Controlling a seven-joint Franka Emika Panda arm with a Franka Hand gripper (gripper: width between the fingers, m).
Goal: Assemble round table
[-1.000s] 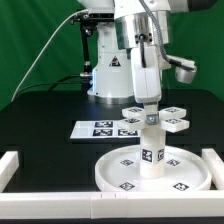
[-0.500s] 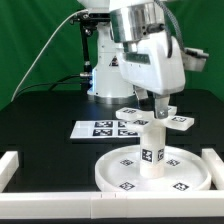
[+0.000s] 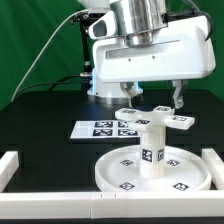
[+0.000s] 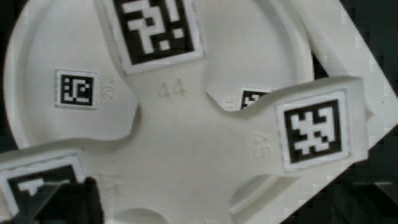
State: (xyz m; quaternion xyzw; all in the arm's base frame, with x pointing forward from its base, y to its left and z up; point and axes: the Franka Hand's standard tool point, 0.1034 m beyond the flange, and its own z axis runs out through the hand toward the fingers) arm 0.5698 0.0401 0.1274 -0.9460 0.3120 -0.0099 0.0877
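The round disc point(image 3: 153, 170) lies at the front of the black table point(image 3: 45, 125), the leg point(image 3: 152, 147) upright at its centre with the cross-shaped base point(image 3: 152, 121) on top. The gripper point(image 3: 152, 100) hangs above, fingers spread wide, gripping nothing. Behind lies the marker board point(image 3: 98, 128).
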